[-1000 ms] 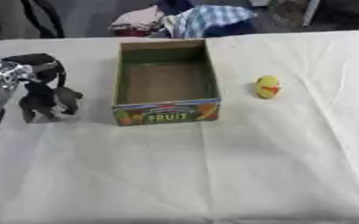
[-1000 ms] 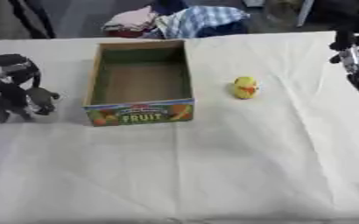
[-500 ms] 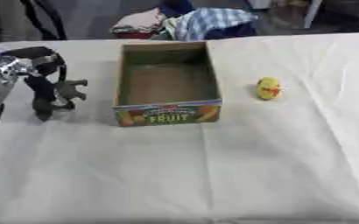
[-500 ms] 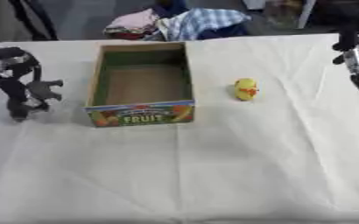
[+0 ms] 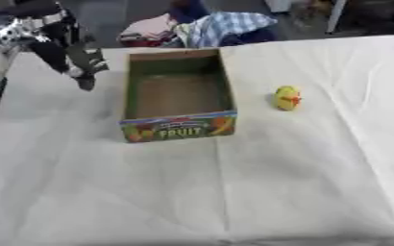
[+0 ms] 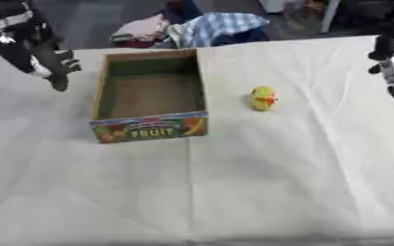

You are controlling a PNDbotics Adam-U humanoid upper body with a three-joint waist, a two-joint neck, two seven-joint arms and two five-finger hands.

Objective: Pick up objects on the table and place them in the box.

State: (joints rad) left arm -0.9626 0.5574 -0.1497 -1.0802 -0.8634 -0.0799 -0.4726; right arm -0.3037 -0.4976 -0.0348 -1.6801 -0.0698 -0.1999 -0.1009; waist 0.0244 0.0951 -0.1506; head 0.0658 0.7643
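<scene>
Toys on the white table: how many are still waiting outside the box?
1. A small yellow toy sits on the tablecloth right of the fruit box, apart from it. The box looks empty; its near inner wall is hidden, so something small could lie there.

I see a tabletop (image 5: 259, 192) draped in a creased white cloth filling most of my view. Beyond its far edge a heap of clothes (image 5: 192, 29), one piece blue-checked, lies on a dark grey floor (image 6: 108, 19).
</scene>
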